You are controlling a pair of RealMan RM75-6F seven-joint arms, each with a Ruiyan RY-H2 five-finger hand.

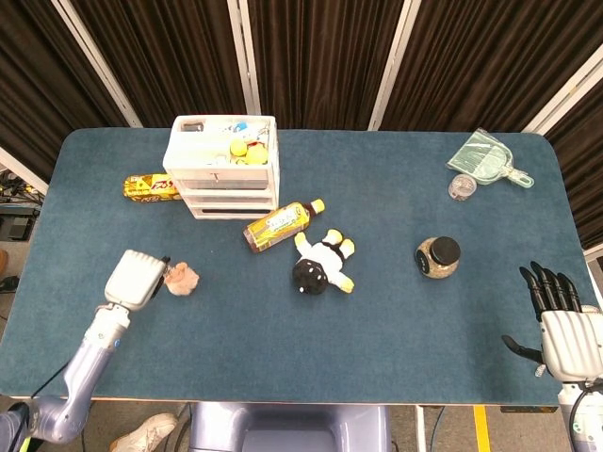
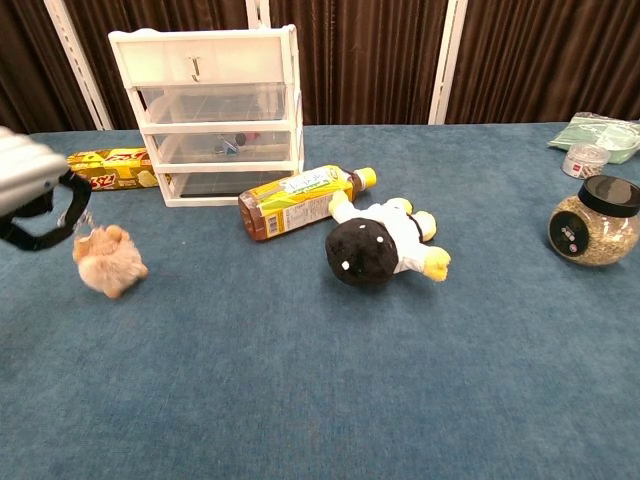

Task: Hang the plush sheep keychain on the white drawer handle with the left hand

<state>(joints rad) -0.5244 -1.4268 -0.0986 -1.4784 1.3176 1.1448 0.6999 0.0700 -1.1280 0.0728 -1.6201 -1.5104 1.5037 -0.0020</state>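
Note:
The plush sheep keychain (image 1: 182, 279) (image 2: 108, 264) is a small tan plush that hangs off the table by its ring. My left hand (image 1: 137, 279) (image 2: 32, 190) holds that ring at the table's left side, lifted above the cloth. The white drawer unit (image 1: 223, 167) (image 2: 212, 112) stands at the back left; its top drawer carries a small white handle (image 2: 196, 68). My right hand (image 1: 562, 325) rests open near the front right corner, seen only in the head view.
A yellow tea bottle (image 1: 281, 223) lies on its side in front of the drawers, next to a black-and-white plush (image 1: 320, 263). A snack pack (image 1: 151, 186) lies left of the drawers. A jar (image 1: 438, 256) and a green dustpan (image 1: 485, 158) sit to the right.

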